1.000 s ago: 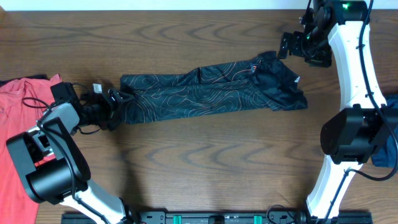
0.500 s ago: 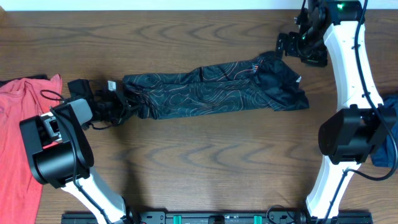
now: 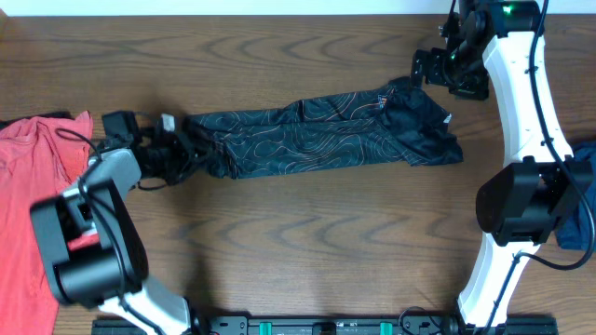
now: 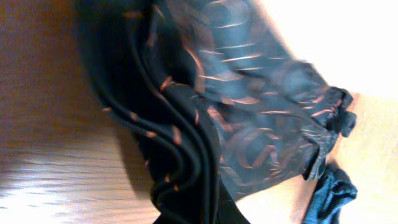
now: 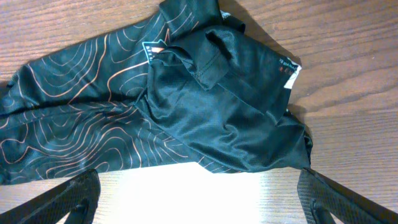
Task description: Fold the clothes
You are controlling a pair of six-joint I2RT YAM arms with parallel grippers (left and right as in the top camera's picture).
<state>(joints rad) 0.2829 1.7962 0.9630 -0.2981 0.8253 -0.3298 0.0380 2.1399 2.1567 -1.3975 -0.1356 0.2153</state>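
Since the wooden table [image 3: 298,265] carries the black jersey [image 3: 307,140] as a long, rumpled band across its middle, running left to right, you are working it from both ends rather than from the sides. Its left end is narrow and bunched, while its right end spreads wider in loose, overlapping layers, so it probably needs pulling flat before any fold will hold. A red garment [image 3: 33,177] lies at the table's left edge and a blue cloth [image 3: 585,219] at the right edge, both well apart from the jersey and seemingly set aside. Your left gripper [image 3: 177,149] sits at the jersey's left end with its jaws closed on the gathered fabric, which its wrist camera shows crowding right up to the lens. Your right gripper [image 3: 433,67] hangs above the far right corner with jaws wide apart and holding nothing, apparently ready to come down near the small chest logo [image 5: 152,51].
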